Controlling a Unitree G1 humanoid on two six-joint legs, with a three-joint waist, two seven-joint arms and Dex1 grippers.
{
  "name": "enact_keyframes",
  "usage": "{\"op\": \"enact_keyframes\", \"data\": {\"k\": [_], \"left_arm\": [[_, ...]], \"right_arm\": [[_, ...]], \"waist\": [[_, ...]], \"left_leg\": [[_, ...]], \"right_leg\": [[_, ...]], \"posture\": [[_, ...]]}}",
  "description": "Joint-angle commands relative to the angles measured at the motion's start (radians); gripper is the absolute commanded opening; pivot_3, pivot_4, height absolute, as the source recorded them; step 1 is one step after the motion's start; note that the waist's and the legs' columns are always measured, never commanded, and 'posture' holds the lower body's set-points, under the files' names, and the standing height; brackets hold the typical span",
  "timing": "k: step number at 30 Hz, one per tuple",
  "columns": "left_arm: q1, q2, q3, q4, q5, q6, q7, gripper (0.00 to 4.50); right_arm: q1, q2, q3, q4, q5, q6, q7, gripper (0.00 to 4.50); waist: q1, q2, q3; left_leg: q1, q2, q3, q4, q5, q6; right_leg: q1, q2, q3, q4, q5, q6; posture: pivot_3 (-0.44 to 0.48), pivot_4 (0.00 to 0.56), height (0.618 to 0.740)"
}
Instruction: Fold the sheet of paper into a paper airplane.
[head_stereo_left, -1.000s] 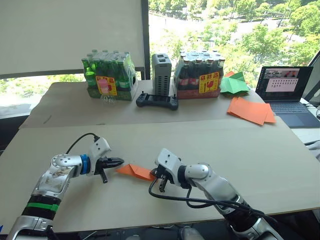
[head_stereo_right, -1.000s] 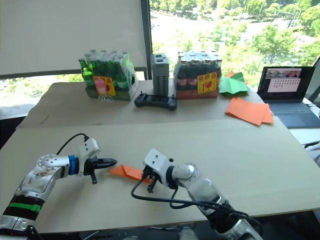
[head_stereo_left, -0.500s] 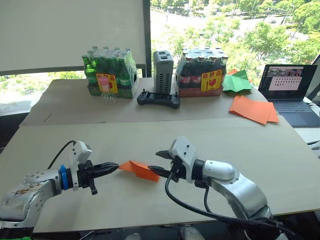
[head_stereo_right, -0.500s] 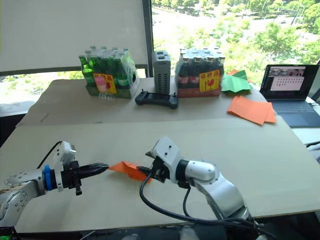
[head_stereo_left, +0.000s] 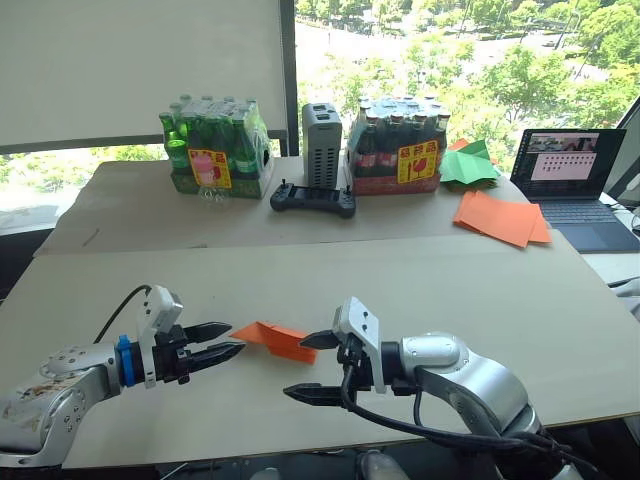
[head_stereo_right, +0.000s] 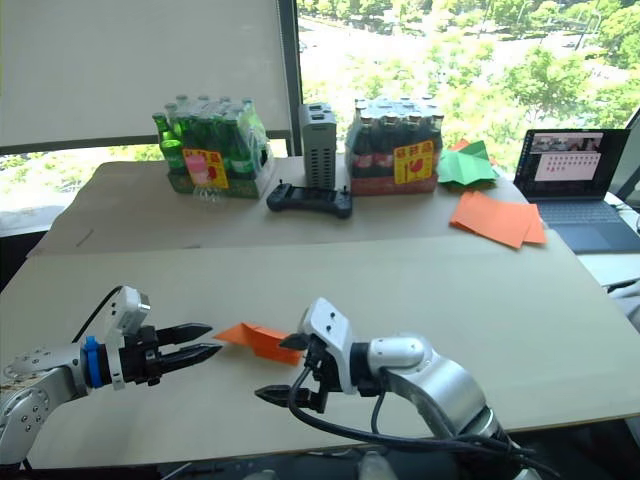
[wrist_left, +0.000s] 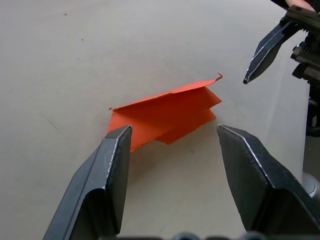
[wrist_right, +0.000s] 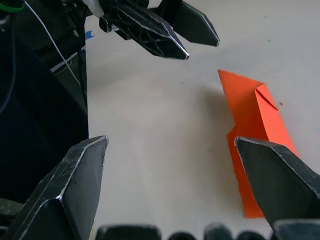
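Observation:
The orange sheet of paper (head_stereo_left: 275, 340) is folded into a small pointed shape with layered flaps, like a paper airplane. It lies flat on the near part of the table (head_stereo_left: 470, 290), and nothing holds it. My left gripper (head_stereo_left: 234, 338) is open just left of its tip, and in the left wrist view the paper (wrist_left: 165, 117) lies just past the fingers (wrist_left: 112, 170). My right gripper (head_stereo_left: 297, 367) is wide open at the paper's right end. Its upper finger is near the paper's edge. The right wrist view shows the paper (wrist_right: 255, 125) beside one fingertip (wrist_right: 280, 175).
At the back right lie a pile of bigger orange sheets (head_stereo_left: 500, 220), green paper pieces (head_stereo_left: 468, 165) and an open laptop (head_stereo_left: 570, 185). Along the back stand two bottle packs (head_stereo_left: 215, 150) (head_stereo_left: 400, 150), a grey box (head_stereo_left: 322, 145) and a black controller (head_stereo_left: 314, 198).
Both grippers were shut at the folded paper's two ends a second ago. The right one opened first, then the left, and the paper now rests free on the table.

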Motion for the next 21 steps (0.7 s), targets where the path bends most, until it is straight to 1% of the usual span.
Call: {"op": "enact_keyframes", "data": {"k": [1,4,9,16,21], "left_arm": [[0.003,0.015,0.025,-0.034,-0.024,-0.007,-0.002,2.88],[0.01,0.018,0.032,-0.043,-0.035,-0.006,0.001,2.88],[0.029,0.014,0.031,-0.061,-0.037,-0.02,0.003,2.88],[0.033,0.006,0.017,-0.043,-0.023,-0.05,-0.003,2.88],[0.04,0.009,0.012,-0.025,-0.016,-0.075,-0.018,2.88]], "right_arm": [[-0.039,0.025,0.019,0.052,-0.04,-0.074,-0.016,4.5],[-0.056,0.047,0.016,0.108,-0.069,-0.106,-0.041,4.5],[-0.068,0.058,-0.006,0.146,-0.08,-0.128,-0.052,4.5],[-0.1,0.094,-0.047,0.214,-0.072,-0.12,-0.079,4.5],[-0.096,0.108,-0.074,0.249,-0.064,-0.097,-0.096,4.5]], "waist": [[0.0,0.0,0.0],[0.0,0.0,0.0],[0.0,0.0,0.0],[0.0,0.0,0.0],[0.0,0.0,0.0]], "left_leg": [[0.0,0.0,0.0,0.0,0.0,0.0],[0.0,0.0,0.0,0.0,0.0,0.0],[0.0,0.0,0.0,0.0,0.0,0.0],[0.0,0.0,0.0,0.0,0.0,0.0],[0.0,0.0,0.0,0.0,0.0,0.0]], "right_leg": [[0.0,0.0,0.0,0.0,0.0,0.0],[0.0,0.0,0.0,0.0,0.0,0.0],[0.0,0.0,0.0,-0.001,0.0,0.0],[0.0,0.0,0.0,0.0,0.001,-0.001],[0.0,0.0,0.0,0.0,0.001,-0.001]], "posture": [[0.0,0.15,0.723],[0.0,0.15,0.723],[0.0,0.15,0.723],[0.0,0.15,0.723],[0.0,0.15,0.723]]}}
